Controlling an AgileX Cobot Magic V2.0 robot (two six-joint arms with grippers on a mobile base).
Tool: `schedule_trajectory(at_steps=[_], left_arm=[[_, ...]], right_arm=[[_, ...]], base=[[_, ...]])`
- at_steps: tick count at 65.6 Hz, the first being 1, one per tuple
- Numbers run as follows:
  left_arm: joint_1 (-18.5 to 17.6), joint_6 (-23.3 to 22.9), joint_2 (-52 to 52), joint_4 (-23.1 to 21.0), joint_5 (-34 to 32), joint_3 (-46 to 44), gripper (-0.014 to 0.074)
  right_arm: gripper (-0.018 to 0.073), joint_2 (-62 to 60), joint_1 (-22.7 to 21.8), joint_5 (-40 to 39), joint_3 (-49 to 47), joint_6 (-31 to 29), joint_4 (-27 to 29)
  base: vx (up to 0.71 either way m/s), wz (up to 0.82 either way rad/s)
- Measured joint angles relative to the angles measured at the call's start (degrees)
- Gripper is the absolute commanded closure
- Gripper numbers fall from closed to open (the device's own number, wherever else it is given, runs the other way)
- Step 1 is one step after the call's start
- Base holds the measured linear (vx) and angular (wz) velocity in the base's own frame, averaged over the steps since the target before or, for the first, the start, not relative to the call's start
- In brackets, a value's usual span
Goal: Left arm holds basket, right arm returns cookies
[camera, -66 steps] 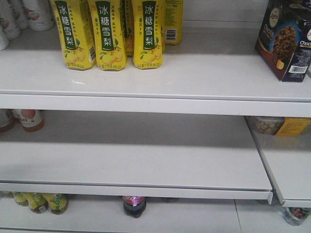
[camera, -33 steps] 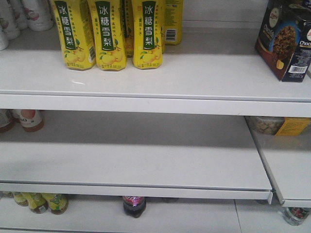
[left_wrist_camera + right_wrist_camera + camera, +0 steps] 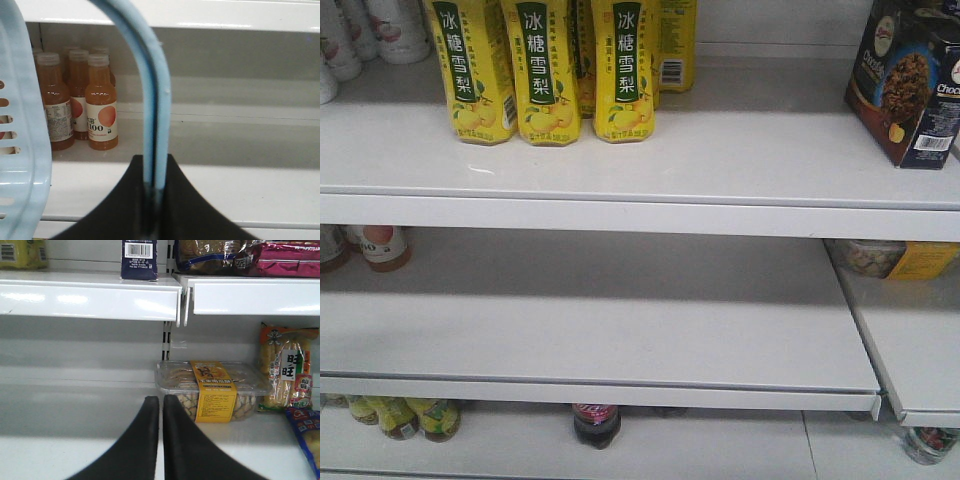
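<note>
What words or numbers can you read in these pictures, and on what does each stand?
"冰糖雪梨": yellow drink cartons.
"Choc", cut off by the edge: cookies box.
"100": orange juice bottle.
"旺旺": snack bag.
Too small to read: the barcode digits and the yellow label on the clear biscuit tub.

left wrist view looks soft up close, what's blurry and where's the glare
Left wrist view: the basket handle and the left gripper clamped on it are blurred, the orange bottles sharper. Right wrist view: glare patches on the white shelf edge. Front view: even light.
</note>
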Motion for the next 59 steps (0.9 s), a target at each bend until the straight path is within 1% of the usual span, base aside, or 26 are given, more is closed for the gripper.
schedule_trajectory(at_steps=[48,59], left_arm=[[0.00,-0.05,0.00,0.13,0.00,0.00,0.0599],[0.00,-0.05,0.00,0.17,0.00,0.00,0.0599]], right_arm=[[0.0570,0.00,0.00,0.00,0.00,-0.21,0.00],[0.0570,-0.37,0.00,-0.83,1.08,-0.49,-2.76]], base=[[0.00,0.00],[0.00,0.00]])
